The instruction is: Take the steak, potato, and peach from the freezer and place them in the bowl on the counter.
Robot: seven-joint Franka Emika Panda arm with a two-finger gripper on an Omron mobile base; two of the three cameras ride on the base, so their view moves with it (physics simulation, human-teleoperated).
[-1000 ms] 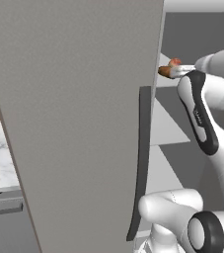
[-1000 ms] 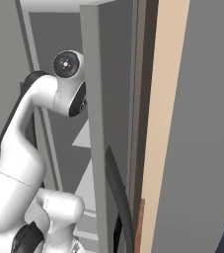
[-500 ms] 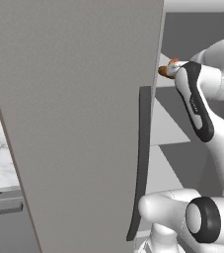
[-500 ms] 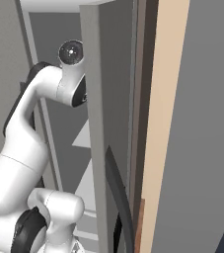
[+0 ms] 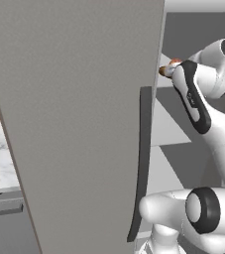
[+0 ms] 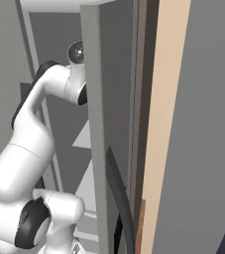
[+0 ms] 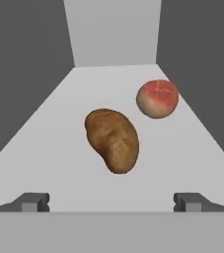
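Left base view: the arm reaches past the freezer (image 5: 84, 124) door. Hand view: the fingers (image 7: 111, 202) stand wide apart, empty — potato (image 7: 112, 140) just ahead, peach (image 7: 157, 99) beyond it. Both still await carrying; steak unseen.

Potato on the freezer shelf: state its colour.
Mottled tan-brown, the potato shows best in the hand view.

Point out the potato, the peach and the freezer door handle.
potato (image 7: 112, 141), hand view, middle of its brown skin.
peach (image 7: 157, 99), hand view, centre of the fruit.
freezer door handle (image 5: 142, 149), left base view, mid-length of the dark bar.
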